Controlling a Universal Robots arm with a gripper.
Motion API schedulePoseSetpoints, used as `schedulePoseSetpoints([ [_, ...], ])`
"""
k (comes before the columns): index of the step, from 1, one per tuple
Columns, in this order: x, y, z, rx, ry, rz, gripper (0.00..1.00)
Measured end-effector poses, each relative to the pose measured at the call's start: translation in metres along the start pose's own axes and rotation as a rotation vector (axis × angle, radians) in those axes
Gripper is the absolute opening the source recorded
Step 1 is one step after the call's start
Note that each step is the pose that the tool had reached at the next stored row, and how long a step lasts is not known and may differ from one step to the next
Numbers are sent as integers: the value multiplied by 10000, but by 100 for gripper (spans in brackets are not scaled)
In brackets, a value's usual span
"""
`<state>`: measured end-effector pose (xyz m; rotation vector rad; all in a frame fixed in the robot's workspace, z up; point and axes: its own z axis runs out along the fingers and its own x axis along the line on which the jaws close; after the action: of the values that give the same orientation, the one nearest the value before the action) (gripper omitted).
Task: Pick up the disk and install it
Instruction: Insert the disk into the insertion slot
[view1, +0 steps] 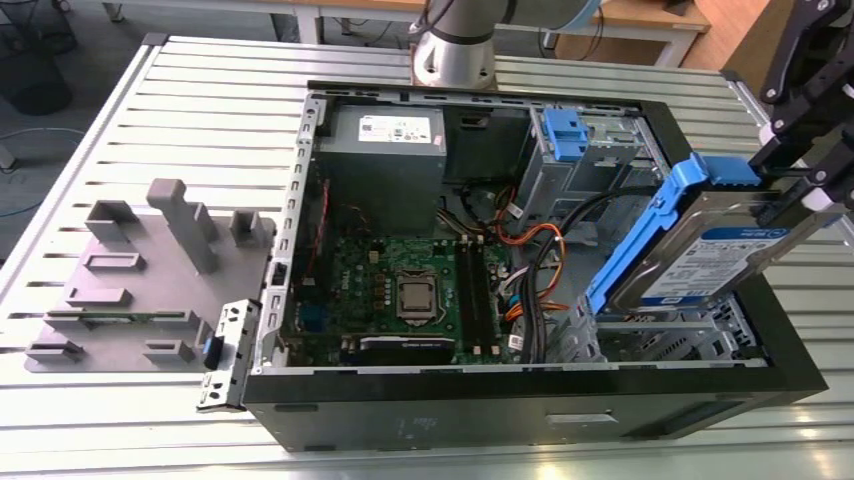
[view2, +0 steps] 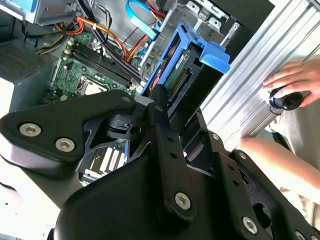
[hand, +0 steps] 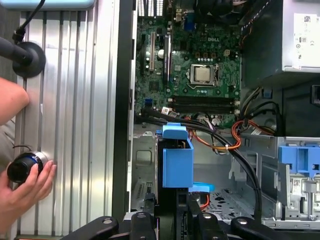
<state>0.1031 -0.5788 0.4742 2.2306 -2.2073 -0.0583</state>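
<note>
Your gripper (view1: 797, 205) has its jaws clamped on one end of the disk (view1: 701, 250), which hangs tilted, blue rail uppermost, over the metal bay (view1: 667, 335) at the exterior view's right of the case (view1: 534, 378). Inside the open case you have: motherboard (view1: 400, 285), power supply (view1: 387, 135), blue latch (view1: 561, 135), cables (view1: 534, 250).

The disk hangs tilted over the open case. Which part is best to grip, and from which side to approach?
Grip the disk at its upper short end, coming from above, away from the case. Its blue rails run along the long edges and probably must stay free; the flat faces offer broad contact. The gripper seems shut on that end now.
</note>
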Motion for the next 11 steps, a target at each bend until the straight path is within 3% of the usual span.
schedulePoseSetpoints([
  [5,1,-72,45,2,-24,55,35],
  [11,-12,-86,95,2,-33,62,35],
])
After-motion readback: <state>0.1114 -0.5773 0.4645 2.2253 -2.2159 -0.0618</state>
